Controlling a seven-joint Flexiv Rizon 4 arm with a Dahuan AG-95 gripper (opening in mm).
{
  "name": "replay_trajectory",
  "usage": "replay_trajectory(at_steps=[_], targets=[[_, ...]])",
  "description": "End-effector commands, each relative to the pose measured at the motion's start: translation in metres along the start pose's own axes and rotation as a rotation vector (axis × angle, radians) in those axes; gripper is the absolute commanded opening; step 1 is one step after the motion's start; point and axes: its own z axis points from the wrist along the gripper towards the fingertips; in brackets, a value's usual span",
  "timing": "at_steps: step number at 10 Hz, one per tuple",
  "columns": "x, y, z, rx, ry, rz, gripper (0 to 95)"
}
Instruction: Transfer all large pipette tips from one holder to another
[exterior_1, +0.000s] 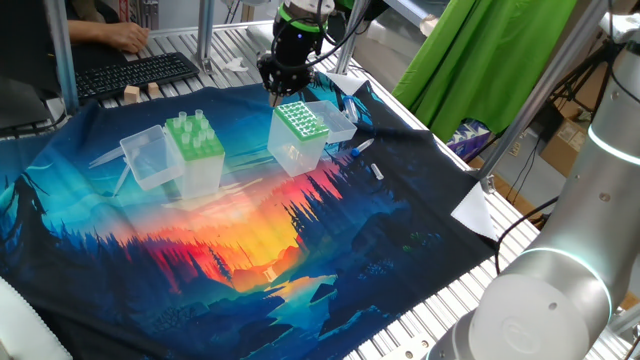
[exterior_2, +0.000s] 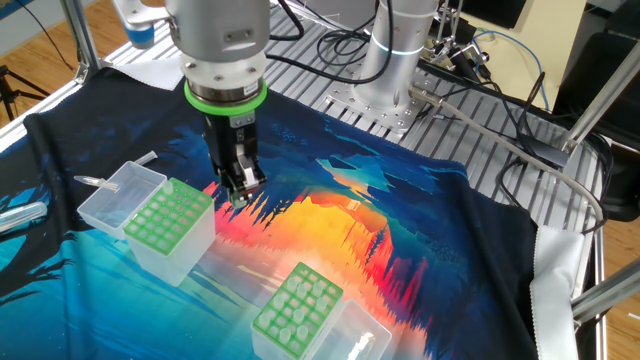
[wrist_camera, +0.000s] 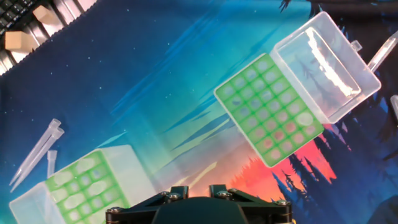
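The plain light-green-topped holder (exterior_1: 195, 135) stands left of centre with several clear large pipette tips (exterior_1: 190, 122) upright in it; it also shows in the other fixed view (exterior_2: 297, 305) and the hand view (wrist_camera: 81, 186). The dotted-grid holder (exterior_1: 300, 120) stands to its right with its lid open; it also shows in the other fixed view (exterior_2: 170, 215) and the hand view (wrist_camera: 270, 109). My gripper (exterior_1: 281, 88) hovers high above the gap between the two holders. Its fingers look closed together, with no tip visible between them. Loose tips (wrist_camera: 37, 152) lie on the cloth.
Both boxes have clear hinged lids open flat (exterior_1: 148, 158) (exterior_1: 338, 120). A loose tip (wrist_camera: 379, 53) lies beside the dotted-grid box's lid. Small blue items (exterior_1: 378, 172) lie on the cloth to the right. A keyboard (exterior_1: 135, 70), wooden blocks (exterior_1: 140, 92) and a person's hand (exterior_1: 125, 35) are at the back.
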Motion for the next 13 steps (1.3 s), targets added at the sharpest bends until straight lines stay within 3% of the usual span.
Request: replay_trajectory(at_steps=[1,7,10,13], targets=[[0.001,0.000,0.001,0.008,-0.006,-0.023,0.0],[0.001,0.000,0.001,0.011,0.005,-0.139,0.0],[0.001,0.000,0.001,0.013,0.022,-0.091,0.0],[0.000,0.028,0.023,-0.002,0.020,-0.018,0.0]])
